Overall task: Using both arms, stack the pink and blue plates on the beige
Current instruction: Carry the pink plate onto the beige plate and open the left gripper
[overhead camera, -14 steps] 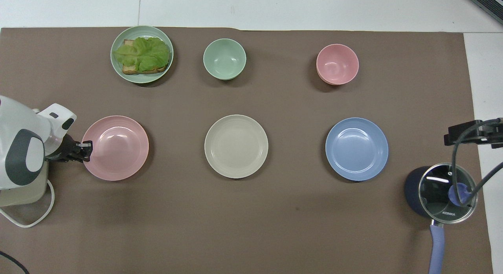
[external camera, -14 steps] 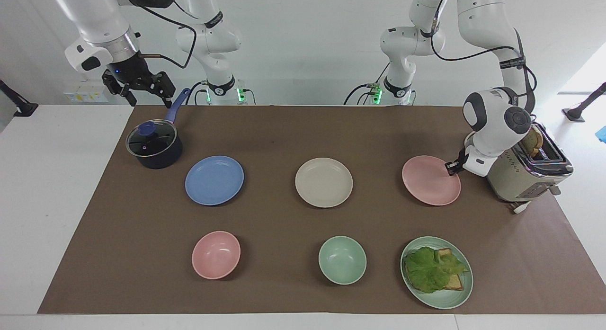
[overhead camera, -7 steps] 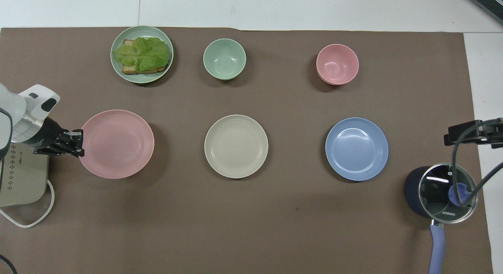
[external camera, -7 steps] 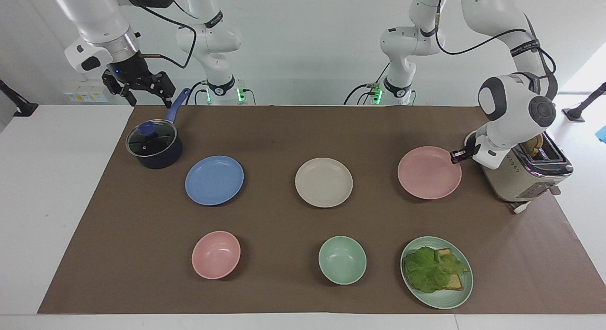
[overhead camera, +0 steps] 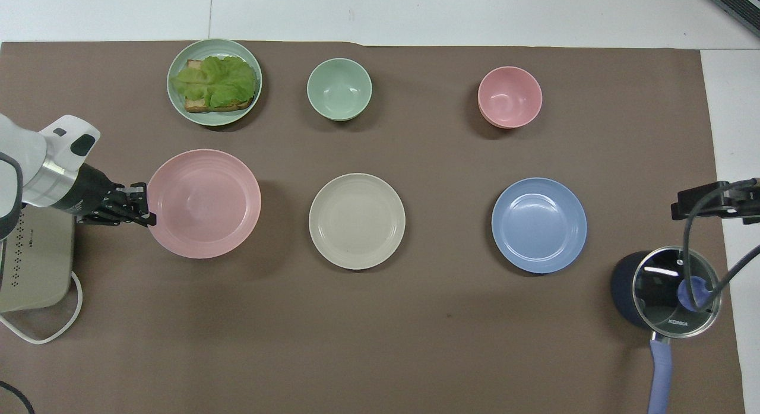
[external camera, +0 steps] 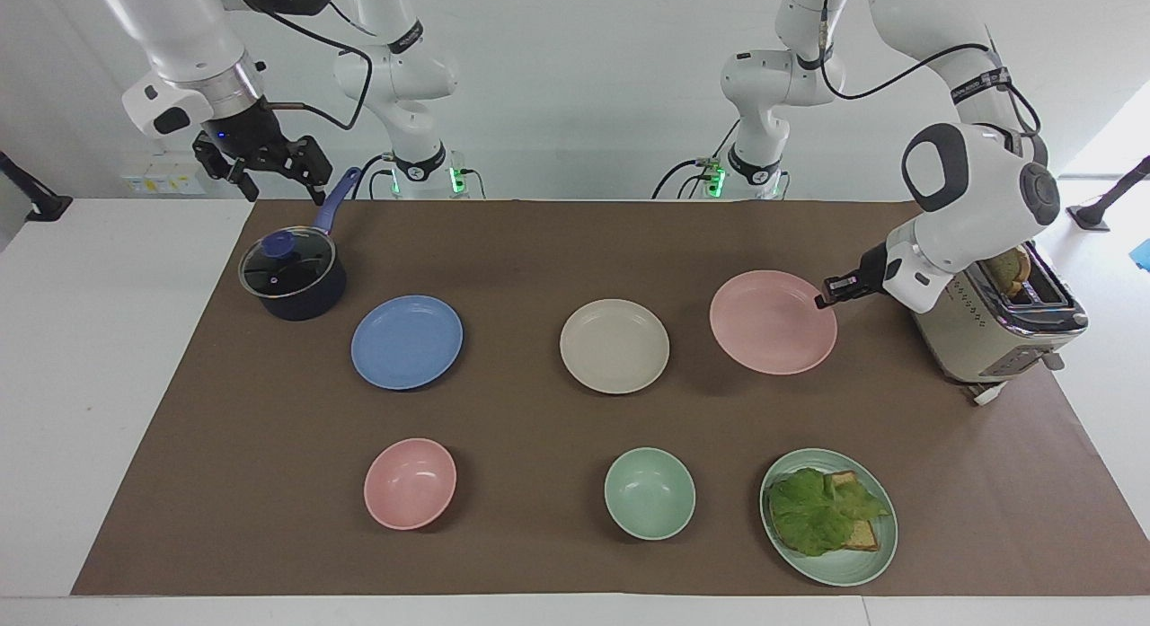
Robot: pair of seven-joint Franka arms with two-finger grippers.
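We pinch the pink plate [external camera: 773, 321] by its rim in our left gripper [external camera: 825, 299], fingers closed, holding it aloft beside the beige plate [external camera: 614, 346] ready for stacking, while our open right gripper [external camera: 260, 163] waits above the saucepan [external camera: 292, 276], the blue plate [external camera: 406, 341] untouched.

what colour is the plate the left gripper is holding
Pastel pink plate, clearest in the overhead view.

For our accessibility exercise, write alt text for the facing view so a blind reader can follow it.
The left gripper holds the pink plate by its rim, lifted above the brown mat between the toaster and the beige plate. The blue plate lies beside the beige one; the right gripper waits open above a lidded saucepan.
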